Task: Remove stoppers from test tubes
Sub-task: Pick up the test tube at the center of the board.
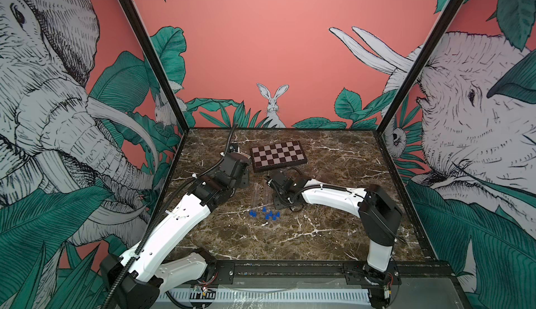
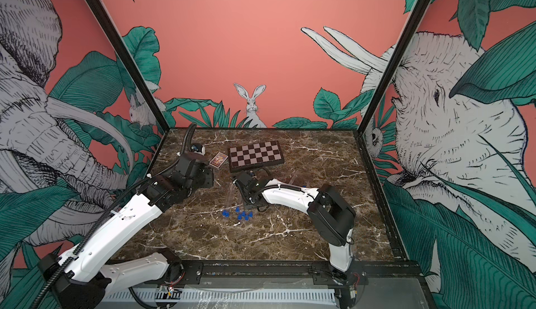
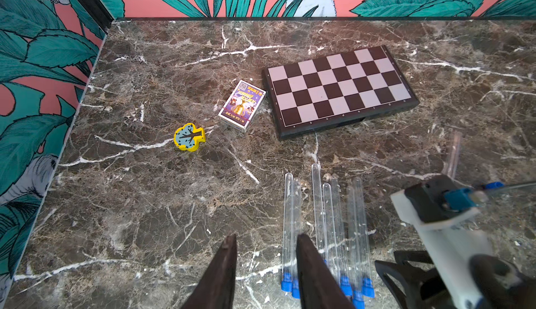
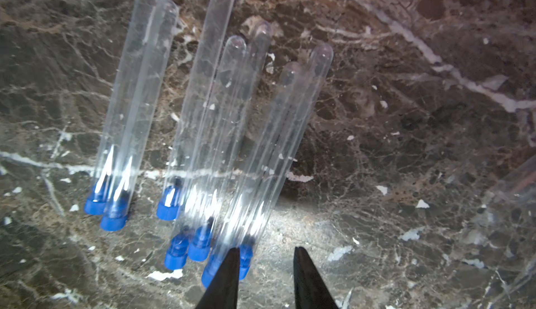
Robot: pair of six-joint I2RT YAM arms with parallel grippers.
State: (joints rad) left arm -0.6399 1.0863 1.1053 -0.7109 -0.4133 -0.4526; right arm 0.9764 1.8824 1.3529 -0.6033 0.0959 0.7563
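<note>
Several clear test tubes (image 4: pixel 203 90) lie side by side on the marble table, each plugged with a blue stopper (image 4: pixel 113 220). In both top views the stoppers (image 1: pixel 270 214) show as a small blue cluster. My right gripper (image 4: pixel 266 252) is open just beside the stoppered ends, with bare table between its fingers; one finger (image 4: pixel 229 275) partly hides a stopper. My left gripper (image 3: pixel 265 239) is open and empty above the tubes (image 3: pixel 319 200), and sits left of them in a top view (image 1: pixel 243 178). Behind the right arm lies another stoppered tube (image 3: pixel 493 185).
A chessboard (image 1: pixel 278 155) lies at the back of the table, with a card box (image 3: pixel 242 106) and a small yellow toy piece (image 3: pixel 189 137) to its left. The right arm's white forearm (image 1: pixel 330 196) reaches in low from the right.
</note>
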